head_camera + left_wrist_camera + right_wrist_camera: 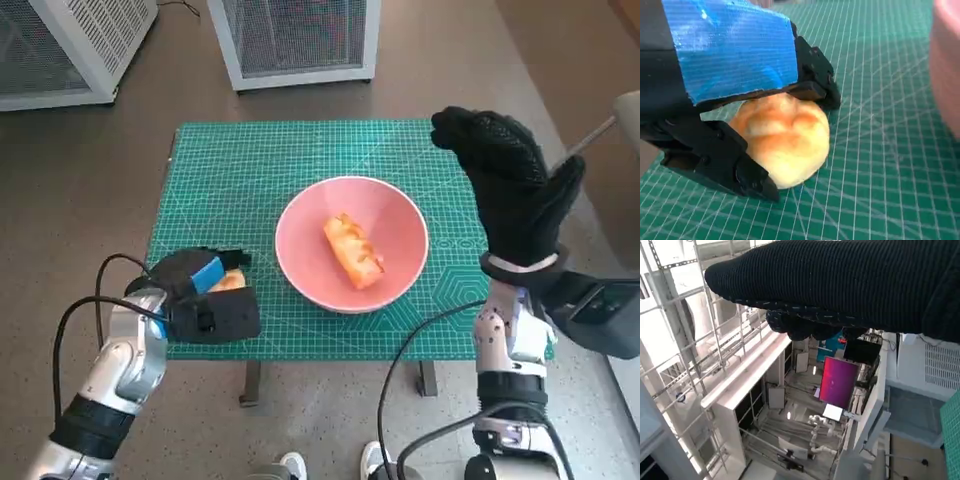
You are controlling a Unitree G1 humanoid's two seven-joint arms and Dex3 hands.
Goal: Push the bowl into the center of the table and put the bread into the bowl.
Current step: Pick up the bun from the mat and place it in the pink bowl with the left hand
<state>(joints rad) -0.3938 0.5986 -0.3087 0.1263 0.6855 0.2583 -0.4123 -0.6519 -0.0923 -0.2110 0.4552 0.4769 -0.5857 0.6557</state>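
Bowl: the pink bowl sat about mid-table, already holding one piece of bread.
Bread in hand: a second bread roll lay on the mat at the near left corner, left of the bowl and apart from it.
Left hand: the left hand had its black fingers closed around the roll on both sides, the roll apparently resting on the mat.
Right hand: the right hand was raised above the table's right edge, fingers spread, holding nothing.
Doing it well: I judged the step to be lifting the roll; keep the grip gentle, rise above the rim, then carry right and release low over the bowl.
Surface: a green gridded cutting mat covered the small table.
Room: grey floor; two white mesh-fronted cabinets stood beyond the far edge.
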